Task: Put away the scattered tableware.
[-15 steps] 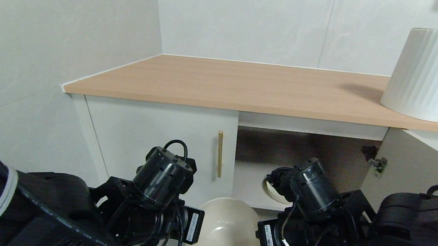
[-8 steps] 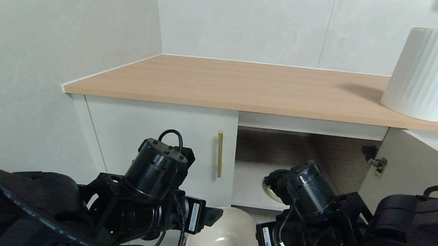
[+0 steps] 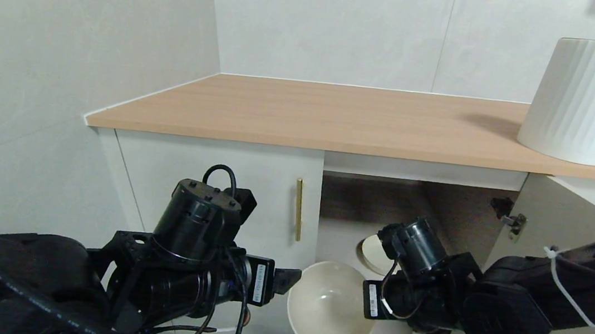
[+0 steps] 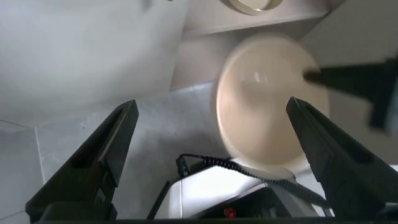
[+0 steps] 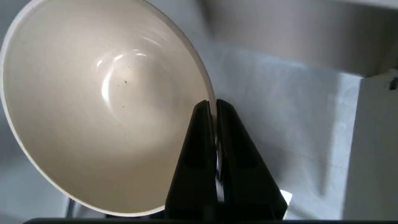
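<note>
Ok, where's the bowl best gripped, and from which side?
Probably pinch the thin rim of the bowl, one finger inside and one outside, coming from its right edge, as the right tool does. The bowl is too wide to span, and its tilted open mouth leaves the rim exposed.

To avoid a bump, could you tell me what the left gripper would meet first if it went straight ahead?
Probably the bowl, held by the right gripper; depth is unclear.

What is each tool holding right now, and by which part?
The right tool pinches the cream bowl by its rim; the left tool is open and empty.
</note>
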